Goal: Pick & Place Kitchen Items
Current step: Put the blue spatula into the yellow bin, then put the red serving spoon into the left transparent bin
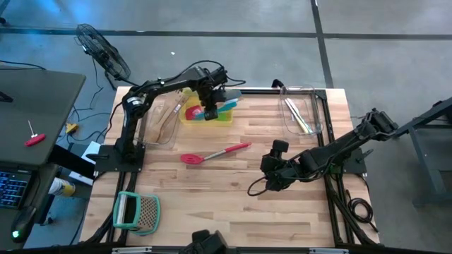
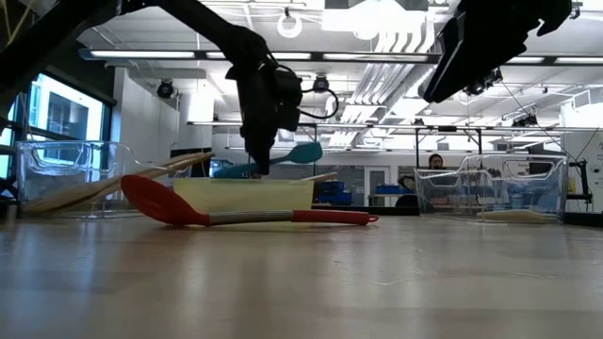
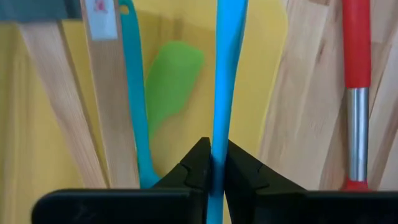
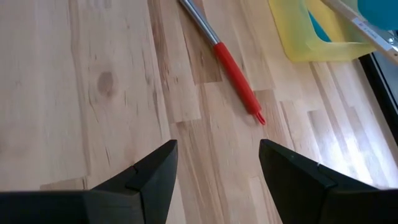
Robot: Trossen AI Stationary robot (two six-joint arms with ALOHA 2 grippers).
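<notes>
1. Pinching the slim blue plastic utensil handle (image 3: 225, 93), the left gripper (image 3: 212, 163) sits over the yellow plastic bin (image 1: 205, 116); its jaws are nearly closed across the handle, whose long axis runs straight out ahead.
2. Hovering half open and empty, the right gripper (image 4: 217, 163) is nearer the red-handled spatula (image 1: 212, 154), which lies ahead of its jaws.

No legible text, brand, number or sign found in any view. One white label with a pink mark sits on a wooden utensil handle (image 3: 102, 25) in the yellow tray (image 3: 261, 74); the mark is too blurred to read.
</notes>
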